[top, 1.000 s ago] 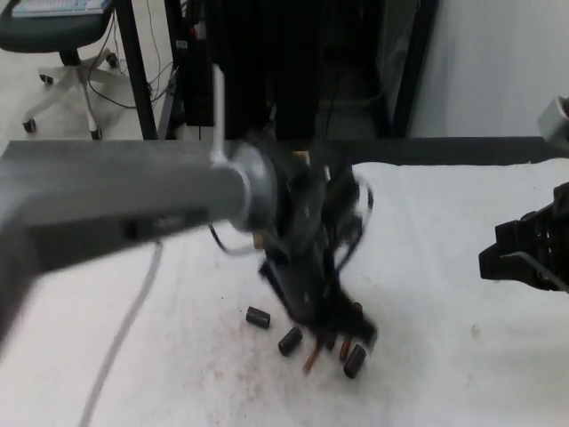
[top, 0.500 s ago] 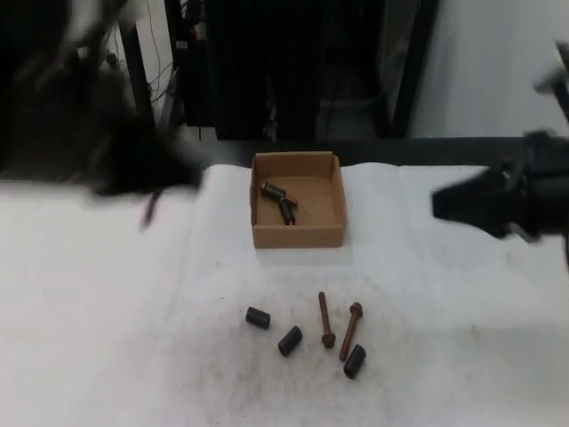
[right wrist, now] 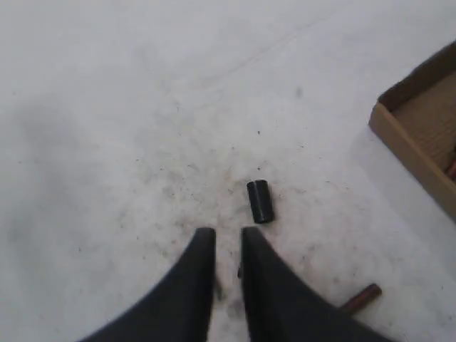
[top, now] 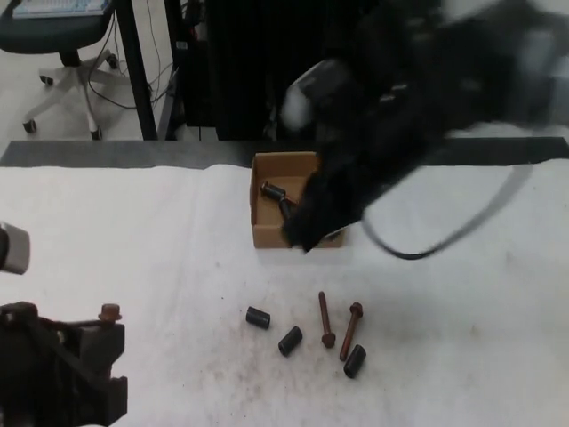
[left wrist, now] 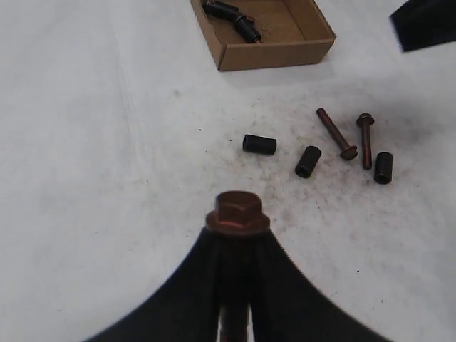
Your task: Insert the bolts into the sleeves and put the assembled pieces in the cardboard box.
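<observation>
Since a bolt stood hex head up between the closed fingers of the left gripper, clamped by its shank low at the near left of the bench, one half of the next assembly was judged to be in hand. Two loose bolts lay side by side on the white cloth, not touching. Three bare sleeves lay scattered close around them. Beyond, the cardboard box held two assembled pieces. Right gripper: fingers a narrow gap apart, nothing between them, above the cloth, with a sleeve lying just ahead of the tips. In the high view the right arm was a dark smear across the right side of the box.

Change noted: a second earlier the left arm was down among the loose parts. Half a second earlier it was swinging off to the far left with something thin hanging below it, and the pile already showed the same two bolts and three sleeves. It had since come back near and low. The right arm, parked at the right edge before, had swept in over the middle.

Judgement: bolt pick done. A sleeve pick by the right arm looked next, then mating the two.
</observation>
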Controlling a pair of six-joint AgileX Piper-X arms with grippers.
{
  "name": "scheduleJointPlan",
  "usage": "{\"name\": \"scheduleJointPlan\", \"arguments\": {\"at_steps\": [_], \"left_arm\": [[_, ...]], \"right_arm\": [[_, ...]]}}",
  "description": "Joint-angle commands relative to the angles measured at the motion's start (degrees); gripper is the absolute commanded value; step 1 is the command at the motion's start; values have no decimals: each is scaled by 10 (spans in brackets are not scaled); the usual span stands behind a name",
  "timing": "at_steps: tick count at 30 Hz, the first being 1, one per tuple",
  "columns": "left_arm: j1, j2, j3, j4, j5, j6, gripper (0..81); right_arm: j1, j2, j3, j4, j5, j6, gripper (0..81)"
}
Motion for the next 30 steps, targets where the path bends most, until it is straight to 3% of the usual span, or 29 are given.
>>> {"name": "scheduleJointPlan", "arguments": {"at_steps": [1,3,13,30], "left_arm": [[1,-5,0,-21,-2,-4,3],[1,-5,0,-26,-4,-2,3],[1,-5,0,-28,-56,48,3],[1,-5,0,-19,-56,48,3]], "right_arm": [[17,94,-99,94,35,-44,382],[23,138,-135,120,63,-60,433],[57,229,-196,164,130,-174,394],[73,277,-197,118,164,-189,394]]}}
